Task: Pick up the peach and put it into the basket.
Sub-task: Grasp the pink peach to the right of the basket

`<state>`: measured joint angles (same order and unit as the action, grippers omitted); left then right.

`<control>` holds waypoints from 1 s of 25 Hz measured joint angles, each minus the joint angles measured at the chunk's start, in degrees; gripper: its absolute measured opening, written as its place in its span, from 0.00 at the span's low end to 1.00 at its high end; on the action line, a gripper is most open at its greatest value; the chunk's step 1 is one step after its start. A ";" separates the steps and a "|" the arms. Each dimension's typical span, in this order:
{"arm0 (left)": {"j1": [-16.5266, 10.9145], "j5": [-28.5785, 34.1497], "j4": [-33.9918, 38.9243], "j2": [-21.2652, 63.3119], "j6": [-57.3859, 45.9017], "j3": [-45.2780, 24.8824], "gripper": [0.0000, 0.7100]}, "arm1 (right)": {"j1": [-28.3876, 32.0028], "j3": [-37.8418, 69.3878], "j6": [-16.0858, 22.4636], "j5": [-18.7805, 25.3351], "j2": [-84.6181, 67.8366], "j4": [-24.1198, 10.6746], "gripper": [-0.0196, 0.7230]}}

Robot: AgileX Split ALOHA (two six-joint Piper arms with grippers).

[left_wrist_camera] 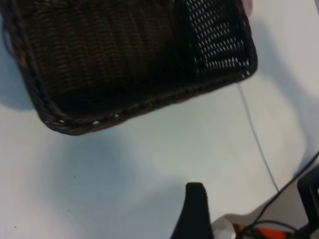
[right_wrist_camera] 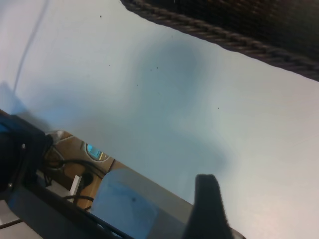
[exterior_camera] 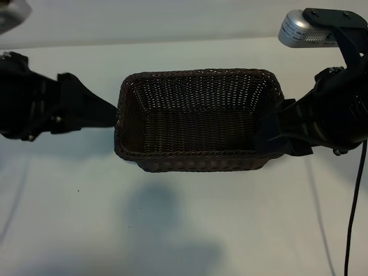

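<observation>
The dark brown woven basket (exterior_camera: 195, 154) stands in the middle of the white table, and I see nothing inside it. The peach is not plainly in view. A pale pink sliver (left_wrist_camera: 247, 5) shows past the basket's far corner in the left wrist view; I cannot tell what it is. My left gripper (exterior_camera: 108, 114) hovers just off the basket's left wall, open and empty, with one black finger (left_wrist_camera: 195, 209) showing below the braided rim (left_wrist_camera: 124, 112). My right gripper (exterior_camera: 270, 135) sits at the basket's right front corner, also open and empty, with one finger (right_wrist_camera: 208, 209) showing and the rim (right_wrist_camera: 224, 37) farther off.
A dark cable (exterior_camera: 353, 218) hangs down at the right side of the table. A silver camera unit (exterior_camera: 302, 30) sits above the right arm. The right wrist view shows the table's edge (right_wrist_camera: 149, 179), with cables and a blue panel (right_wrist_camera: 124, 204) below it.
</observation>
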<state>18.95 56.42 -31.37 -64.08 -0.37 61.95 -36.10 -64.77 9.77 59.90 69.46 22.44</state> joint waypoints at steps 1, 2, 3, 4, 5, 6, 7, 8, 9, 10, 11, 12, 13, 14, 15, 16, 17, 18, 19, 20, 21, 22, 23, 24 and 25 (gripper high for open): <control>0.79 0.00 0.26 0.00 -0.06 0.00 0.81 | 0.00 0.00 0.00 0.00 0.00 0.00 0.72; 1.45 0.00 0.29 0.00 -0.13 0.00 0.81 | 0.00 0.00 0.00 0.00 0.00 0.00 0.72; 1.81 0.00 0.35 0.00 -0.17 0.00 0.81 | 0.00 0.00 0.00 0.00 0.00 0.00 0.72; 2.05 0.00 0.35 0.00 -0.24 0.00 0.81 | 0.00 0.00 0.00 0.00 0.00 0.00 0.72; 2.26 0.00 0.40 0.00 -0.36 0.00 0.81 | 0.00 0.00 0.00 0.00 0.00 0.00 0.72; 2.26 0.05 0.53 0.00 -0.41 0.00 0.81 | 0.00 0.00 0.00 0.00 0.00 0.00 0.72; 2.26 0.17 0.66 0.00 -0.40 0.00 0.81 | 0.00 0.00 0.00 0.00 0.00 0.00 0.72; 2.26 0.24 0.91 0.00 -0.53 0.00 0.81 | 0.00 0.00 0.00 0.00 0.00 0.01 0.72; 2.26 0.44 1.31 0.00 -0.88 0.00 0.81 | 0.00 0.00 0.00 0.00 0.00 0.01 0.72; 2.26 0.72 1.76 0.00 -1.19 0.00 0.81 | 0.00 0.00 0.00 0.00 0.00 0.06 0.72; 2.26 1.03 2.19 0.00 -1.39 0.00 0.81 | 0.00 0.00 0.00 0.00 0.00 0.06 0.72; 2.26 1.37 2.55 0.00 -1.59 0.00 0.81 | 0.00 0.00 0.00 0.00 0.00 0.06 0.72; 2.26 1.80 2.77 0.00 -1.85 0.00 0.81 | 0.00 0.00 0.00 0.00 0.00 0.06 0.72; 2.26 2.03 3.09 0.12 -2.27 0.00 0.81 | 0.00 0.00 0.00 0.00 0.00 0.06 0.72; 2.26 2.10 3.60 0.44 -2.79 0.00 0.81 | 0.00 0.00 0.00 0.00 0.00 0.06 0.72; 2.26 2.10 4.22 0.93 -3.44 0.00 0.81 | 0.00 0.00 0.00 0.00 0.00 0.06 0.72; 2.26 2.17 5.05 1.55 -4.18 0.00 0.81 | 0.00 0.00 0.00 0.00 0.00 0.06 0.72; 2.26 2.17 5.78 2.46 -5.14 0.00 0.81 | 0.00 0.00 0.00 0.00 0.00 0.06 0.72; 2.26 2.17 6.56 3.42 -5.88 0.00 0.81 | 0.00 0.00 0.00 0.00 0.00 0.06 0.72; 2.26 2.22 7.19 4.20 -6.65 0.00 0.81 | 0.00 0.00 0.00 0.00 0.00 0.06 0.72; 2.26 2.40 7.70 4.96 -7.11 0.00 0.81 | 0.00 0.00 0.00 0.00 0.00 0.06 0.72; 2.26 2.59 7.91 5.41 -7.52 0.00 0.81 | 0.00 0.00 0.00 0.00 0.00 0.06 0.72; 2.26 2.81 7.99 5.65 -7.60 0.00 0.81 | 0.00 0.00 0.00 0.00 0.00 0.06 0.72; 2.26 3.11 7.99 5.73 -7.64 0.00 0.81 | 0.00 0.00 0.00 0.00 0.00 0.06 0.72; 2.26 3.19 7.99 5.73 -7.71 -0.06 0.81 | 0.00 0.00 0.00 0.00 0.00 0.06 0.72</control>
<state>21.20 59.61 -23.39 -58.35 -8.08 61.89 -36.10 -64.77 9.77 59.90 69.46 22.50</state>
